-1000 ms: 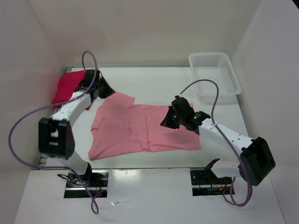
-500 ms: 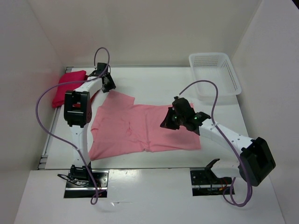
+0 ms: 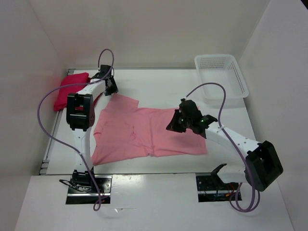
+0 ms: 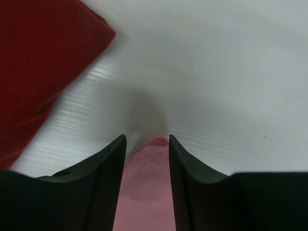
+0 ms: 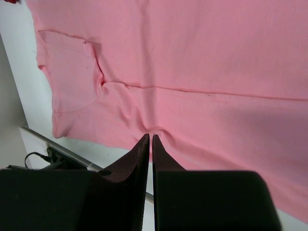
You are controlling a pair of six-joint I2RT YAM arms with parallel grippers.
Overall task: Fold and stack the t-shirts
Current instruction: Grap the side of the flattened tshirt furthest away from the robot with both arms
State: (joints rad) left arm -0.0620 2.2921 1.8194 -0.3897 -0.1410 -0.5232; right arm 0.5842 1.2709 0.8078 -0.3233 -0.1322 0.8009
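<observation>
White basket [image 3: 239, 77] upper right; salmon t-shirt [image 3: 139, 132] lies outside it, below clenched, empty right hand [image 5: 150, 136]; left hand [image 4: 147, 138] released.

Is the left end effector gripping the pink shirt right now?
No, the left end effector stands open, its jaws apart with the salmon pink shirt showing in the gap.

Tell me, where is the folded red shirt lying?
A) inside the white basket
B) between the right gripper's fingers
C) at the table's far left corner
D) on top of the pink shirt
C: the red shirt lies at the far left corner of the table, apart from the pink shirt and basket.
</observation>
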